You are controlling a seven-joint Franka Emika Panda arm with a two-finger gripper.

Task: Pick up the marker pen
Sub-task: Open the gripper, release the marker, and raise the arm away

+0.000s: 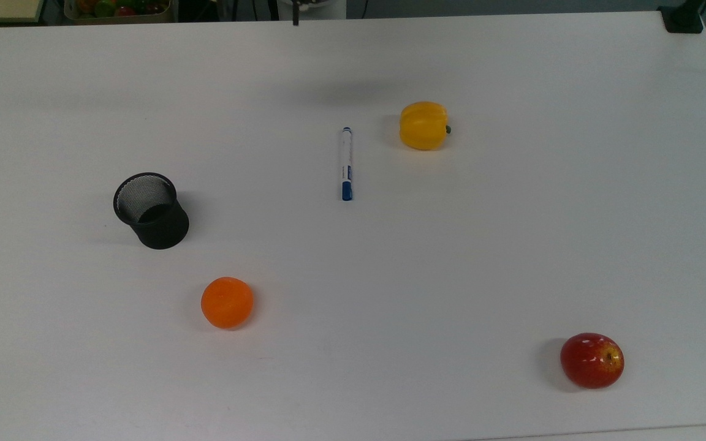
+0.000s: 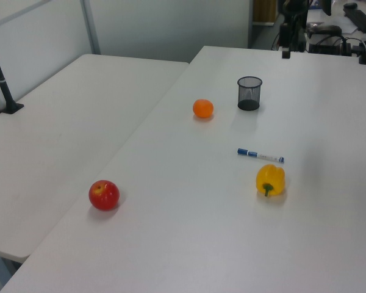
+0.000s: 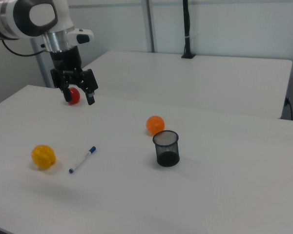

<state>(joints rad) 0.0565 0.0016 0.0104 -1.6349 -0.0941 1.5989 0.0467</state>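
Note:
The marker pen (image 1: 345,163) lies flat on the white table (image 1: 512,233), white-bodied with its blue cap toward the top view's bottom. In the right view the marker pen (image 3: 82,159) rests between the yellow pepper and the mesh cup. My gripper (image 3: 79,94) hangs open and empty, well above the table and away from the pen, toward the right view's upper left. Nothing is between its fingers (image 3: 91,97).
A yellow pepper (image 1: 423,125) sits just to the top view's right of the pen. A black mesh cup (image 1: 152,210) stands to the top view's left, an orange (image 1: 227,302) below it. A red apple (image 1: 592,360) lies near the front right corner.

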